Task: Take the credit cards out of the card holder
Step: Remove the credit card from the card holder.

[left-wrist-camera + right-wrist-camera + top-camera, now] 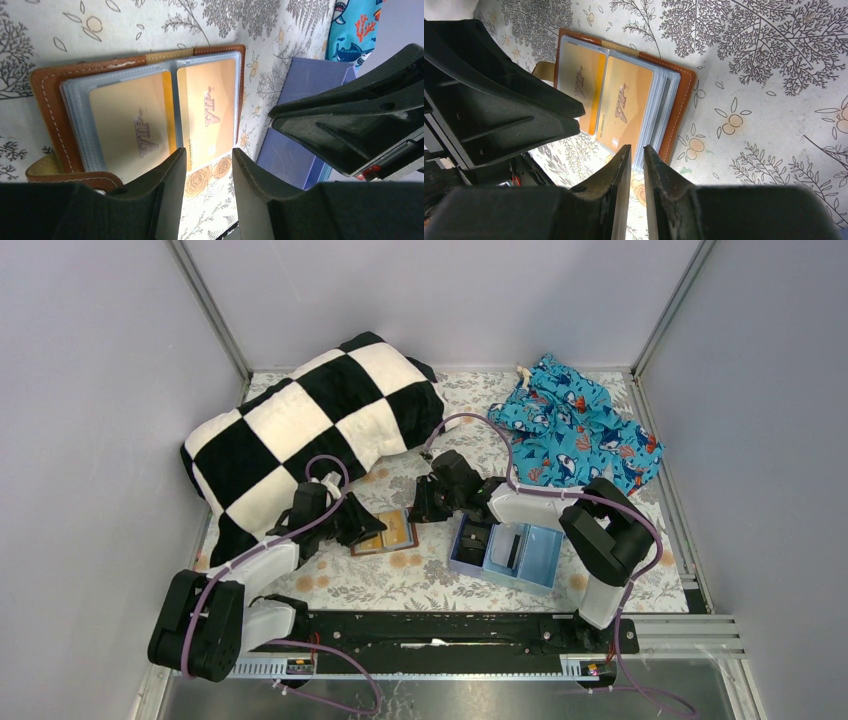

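2 orange-gold credit cards (207,112) show, 1 per clear sleeve (75,110), side by side in the open card holder (385,532). No other card in sight. Holder lies flat on the counter (400,585), just left of the tray (545,560), between both claws.

Left claw (207,156): moderately open, holding nothing, tips at the edge of 1 card. Right claw (636,150): jaws a thin slit apart, tips at the edge of the sleeve stack. Cannot tell if it pinches a sleeve.

My read on the step: pin the leather with 1 claw, pinch only the card's edge with the other, then pull along the sleeve opening, flat and slow. Grabbing sleeve plus card would likely drag the whole holder.

Count: 1 holder, 2 cards seen, several sleeves (number unreadable), 2 claws, 1 tray holding 1 black block (476,540) and 1 pale flat item with a black bar, 1 checkered pillow (310,430) far left, 1 blue printed cloth (580,430) far right.
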`<action>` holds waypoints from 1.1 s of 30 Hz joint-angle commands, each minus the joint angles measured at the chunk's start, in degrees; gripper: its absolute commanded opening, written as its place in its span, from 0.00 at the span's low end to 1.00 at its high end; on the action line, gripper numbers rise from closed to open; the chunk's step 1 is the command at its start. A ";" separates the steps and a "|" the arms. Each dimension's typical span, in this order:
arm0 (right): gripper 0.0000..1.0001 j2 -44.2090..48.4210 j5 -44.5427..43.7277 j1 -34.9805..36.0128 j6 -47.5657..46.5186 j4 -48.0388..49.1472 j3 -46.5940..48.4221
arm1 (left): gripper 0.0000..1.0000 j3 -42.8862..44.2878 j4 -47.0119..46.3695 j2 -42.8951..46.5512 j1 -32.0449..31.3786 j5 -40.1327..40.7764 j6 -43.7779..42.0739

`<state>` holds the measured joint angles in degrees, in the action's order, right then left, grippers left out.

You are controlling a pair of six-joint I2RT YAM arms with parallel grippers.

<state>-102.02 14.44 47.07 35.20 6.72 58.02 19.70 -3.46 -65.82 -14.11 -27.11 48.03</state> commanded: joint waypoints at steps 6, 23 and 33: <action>0.23 -0.66 -1.56 -0.15 -0.64 -1.73 2.01 | 0.43 -0.80 -2.65 0.53 0.41 -3.21 -0.67; 0.24 -1.66 -0.57 -0.15 0.78 -3.36 4.11 | 0.44 -0.58 -2.08 1.33 0.40 -3.72 -0.92; 0.25 -4.08 4.95 -0.15 3.18 -0.89 5.77 | 0.44 3.95 -0.29 -0.60 0.40 -3.66 0.63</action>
<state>-104.33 16.56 47.07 37.21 4.99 60.51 19.38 -2.79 -65.73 -14.02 -30.26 47.88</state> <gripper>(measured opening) 0.251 0.438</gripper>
